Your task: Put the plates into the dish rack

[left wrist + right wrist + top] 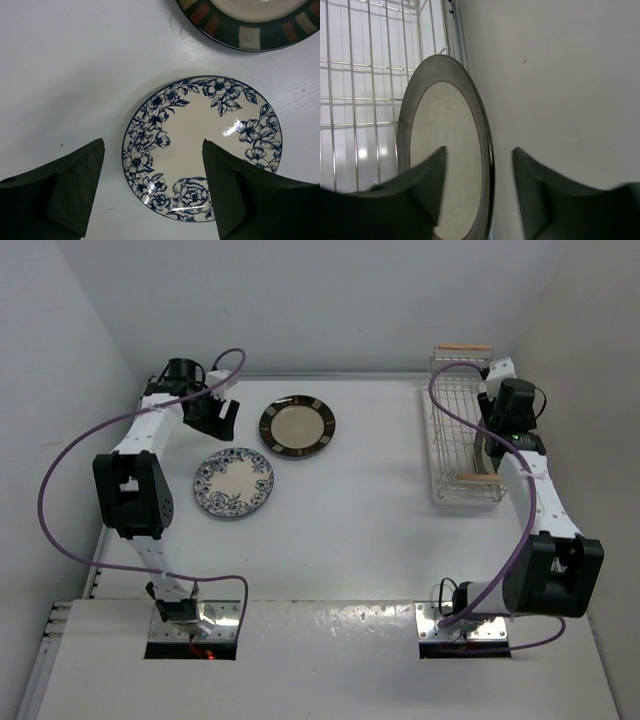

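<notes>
The white surface [350,530] carries everything. At its far right, against the wall, sits the dish rack [455,410], a white wire basket with a wooden bar at each short end. The right arm reaches over it from above.

Inside the rack, the dark-rimmed plate [445,150] stands on edge, its cream face turned toward the wires and its rim close to the side nearest the wall. Two more plates lie flat on the left half of the surface, near each other but apart: the striped-rim plate [297,426] farther back and the blue floral plate [233,483] nearer the arm bases.

The right hand [479,150] straddles the standing plate's rim, released, with a gap showing beside the rim. The left hand [153,142] hangs above the floral plate, spread wide and grasping nothing.
</notes>
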Action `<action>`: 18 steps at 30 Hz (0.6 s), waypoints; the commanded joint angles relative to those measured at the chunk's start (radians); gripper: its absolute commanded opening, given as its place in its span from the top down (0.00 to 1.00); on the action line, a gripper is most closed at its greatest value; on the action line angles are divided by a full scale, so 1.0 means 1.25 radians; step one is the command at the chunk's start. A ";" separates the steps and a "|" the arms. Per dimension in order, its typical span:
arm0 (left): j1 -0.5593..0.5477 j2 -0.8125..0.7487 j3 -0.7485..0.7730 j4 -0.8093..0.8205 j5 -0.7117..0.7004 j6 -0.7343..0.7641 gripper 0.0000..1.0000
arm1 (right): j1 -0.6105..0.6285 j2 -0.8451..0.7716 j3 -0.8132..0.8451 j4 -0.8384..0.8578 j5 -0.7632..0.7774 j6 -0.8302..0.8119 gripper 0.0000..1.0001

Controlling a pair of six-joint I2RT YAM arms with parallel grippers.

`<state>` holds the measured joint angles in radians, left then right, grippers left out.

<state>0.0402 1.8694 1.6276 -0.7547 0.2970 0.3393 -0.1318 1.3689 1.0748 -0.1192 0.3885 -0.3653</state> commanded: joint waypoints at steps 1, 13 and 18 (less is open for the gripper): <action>-0.005 0.018 0.028 -0.002 -0.006 0.014 0.16 | -0.006 0.001 0.035 -0.016 -0.004 0.034 0.42; 0.040 0.162 -0.001 -0.025 -0.119 0.010 0.16 | 0.038 -0.046 0.165 -0.105 -0.111 0.167 0.07; 0.072 0.197 -0.001 -0.039 -0.092 0.002 0.18 | 0.099 -0.096 0.143 -0.107 -0.141 0.189 0.07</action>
<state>0.1078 2.1242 1.6245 -0.7830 0.1749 0.3389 -0.0444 1.3018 1.2411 -0.2615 0.2562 -0.1768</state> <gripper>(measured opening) 0.828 0.931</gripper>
